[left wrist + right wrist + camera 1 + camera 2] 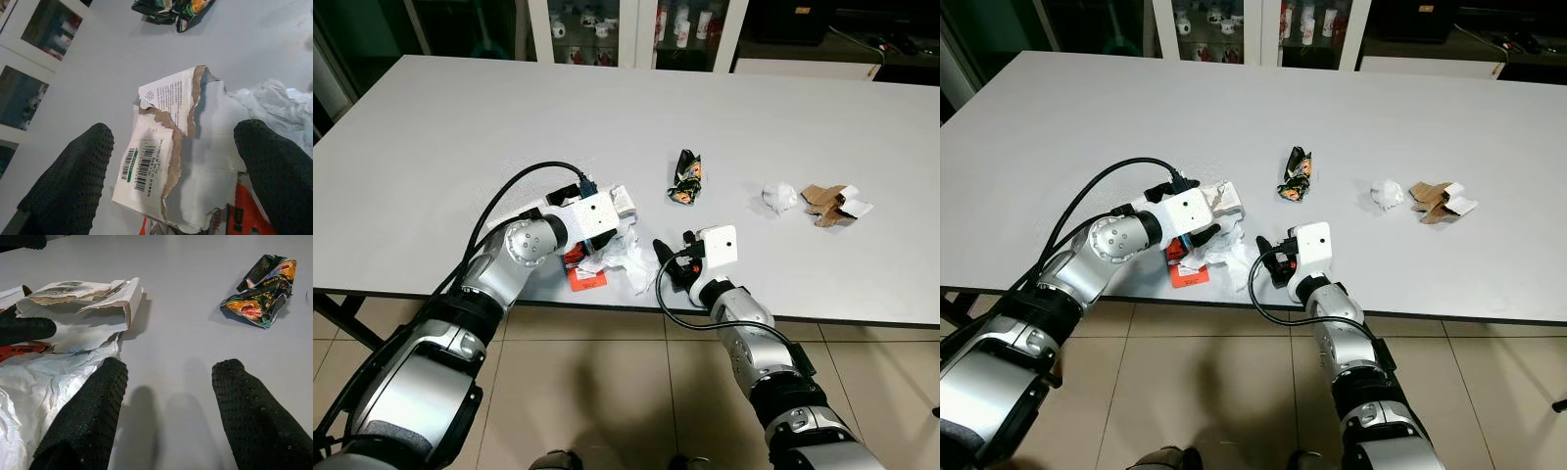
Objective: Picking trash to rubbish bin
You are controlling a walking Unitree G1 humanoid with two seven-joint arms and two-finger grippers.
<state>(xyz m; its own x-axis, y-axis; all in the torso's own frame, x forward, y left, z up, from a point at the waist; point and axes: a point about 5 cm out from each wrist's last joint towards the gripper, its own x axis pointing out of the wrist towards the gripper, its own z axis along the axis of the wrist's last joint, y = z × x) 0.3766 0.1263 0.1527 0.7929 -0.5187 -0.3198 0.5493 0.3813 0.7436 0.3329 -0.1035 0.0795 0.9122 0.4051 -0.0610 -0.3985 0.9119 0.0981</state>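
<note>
A pile of trash lies near the table's front edge: a torn white box with a barcode (166, 161), crumpled white paper (628, 257) and an orange packet (587, 279). My left gripper (176, 134) is open, its fingers straddling the torn box (623, 203). My right gripper (172, 368) is open just right of the pile, over bare table, with the white paper (54, 382) beside one finger. A crumpled dark green snack wrapper (684, 177) lies further back, and it is also in the right wrist view (261, 284). Nothing is held.
A white tissue ball (779, 197) and torn brown cardboard pieces (832, 204) lie to the right on the grey table (460, 127). A glass cabinet (607, 24) stands behind the table. Tiled floor (607, 392) runs below the front edge.
</note>
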